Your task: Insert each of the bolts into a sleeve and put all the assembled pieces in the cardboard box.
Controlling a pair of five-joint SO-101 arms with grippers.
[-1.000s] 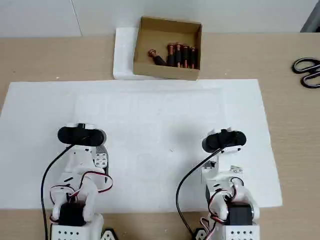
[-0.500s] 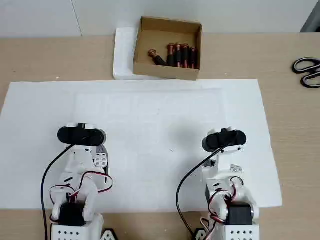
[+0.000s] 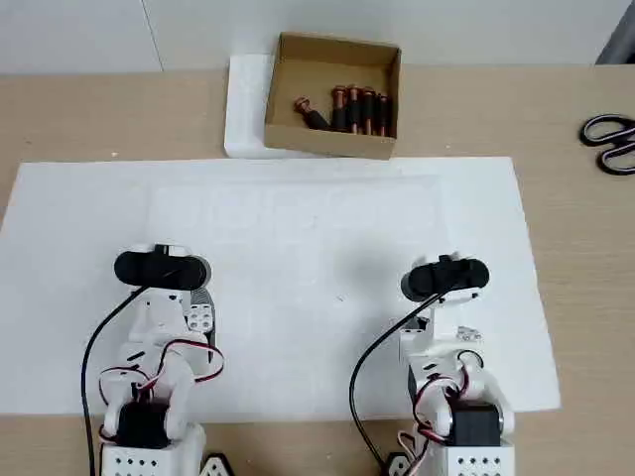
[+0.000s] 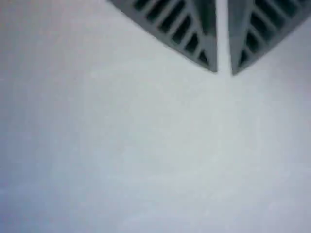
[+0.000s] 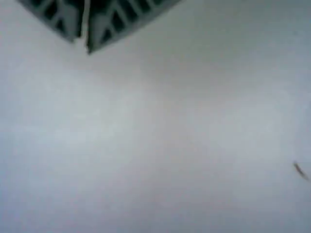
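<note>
**Fig.** The assembled pieces [image 3: 352, 109] lie side by side in the cardboard box [image 3: 327, 143], on the far part of the desk [image 3: 79, 119]. Expect them to be small, rigid, light and prone to roll; you would best pinch one across its dark sleeve, mid-length. The left gripper [image 4: 222, 72] and right gripper [image 5: 83, 47] hang close over the white sheet [image 3: 298, 228]. Their fingers [image 4: 187, 29] are drawn together to a thin slit and hold nothing. The arms [image 3: 159, 317] sit folded back at the sheet's near edge.
</note>
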